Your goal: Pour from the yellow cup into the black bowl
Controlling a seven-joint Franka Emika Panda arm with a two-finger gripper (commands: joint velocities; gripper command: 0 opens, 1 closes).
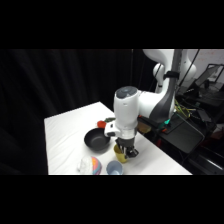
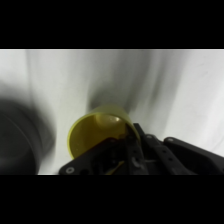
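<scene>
Gripper (image 1: 126, 148) at the yellow cup (image 1: 120, 154), just right of the black bowl (image 1: 97, 140) on the worktop (image 1: 65, 135); the fingers grip the cup. Advice: lower the cup onto the worktop, then open the fingers to let go.

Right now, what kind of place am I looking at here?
Probably a robotics lab bench: a white arm's pincer at a yellow cup on a white table, black curtains behind, cables and equipment beside it.
</scene>
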